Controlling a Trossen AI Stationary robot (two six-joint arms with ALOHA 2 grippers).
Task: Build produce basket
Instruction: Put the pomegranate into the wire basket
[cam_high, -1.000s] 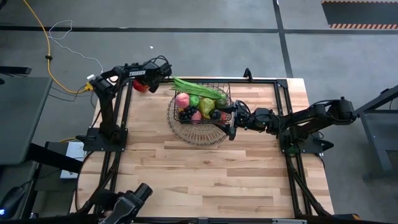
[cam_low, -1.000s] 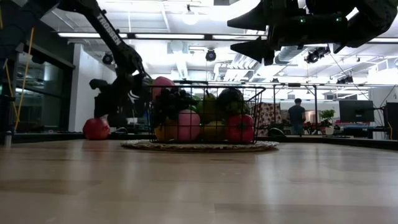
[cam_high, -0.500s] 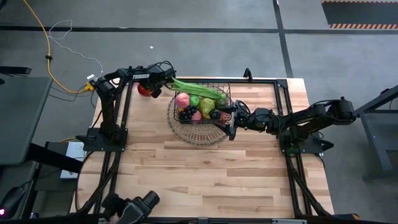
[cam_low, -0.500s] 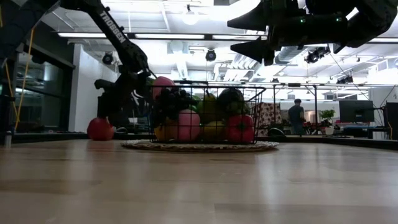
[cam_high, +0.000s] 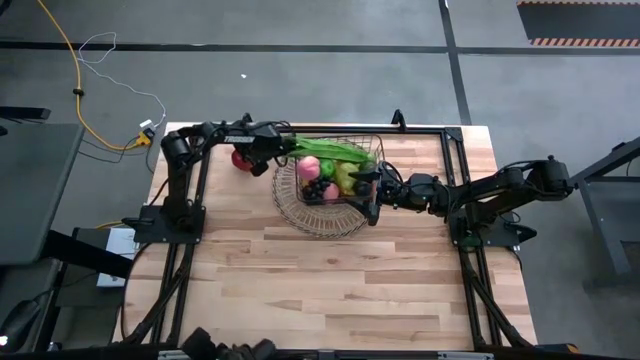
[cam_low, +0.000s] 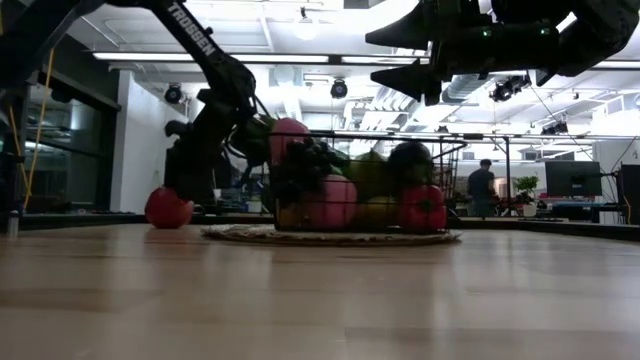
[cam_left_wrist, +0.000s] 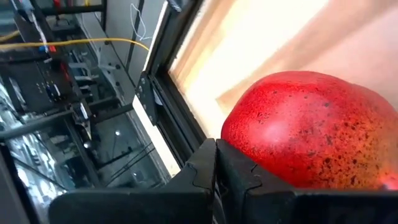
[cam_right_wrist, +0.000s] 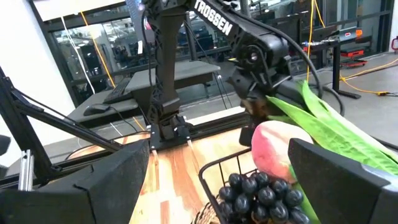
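Observation:
The dark wire basket (cam_high: 335, 165) stands on a round wire dish (cam_high: 310, 215) at the far middle of the table. It holds pink, yellow, green, red and dark purple produce, with long green pods (cam_high: 325, 148) across its top. A red speckled fruit (cam_high: 240, 160) lies on the table left of the basket. My left gripper (cam_high: 250, 152) is shut and points down beside that fruit (cam_left_wrist: 305, 130). My right gripper (cam_high: 373, 195) is open, raised by the basket's right side (cam_right_wrist: 217, 165), above its rim in the low view (cam_low: 425, 60), touching nothing. My left gripper's shut fingertips (cam_left_wrist: 205, 163) stand right against the red fruit's side (cam_left_wrist: 233, 140), coming from above and slanting down. The fruit rests on the table (cam_low: 168, 207). Whether they press on it, I cannot tell.
The table's black frame rail (cam_left_wrist: 161, 118) runs close behind the red fruit at the far left edge. Bare wood (cam_high: 330, 290) spreads toward the near edge. A person (cam_low: 484, 185) stands far off in the room behind.
My left gripper has gone toward the table's right and near edges, staying shut. The red fruit has rolled along the table the same way. The basket, with its produce and the dish under it, has slid a little toward the right edge.

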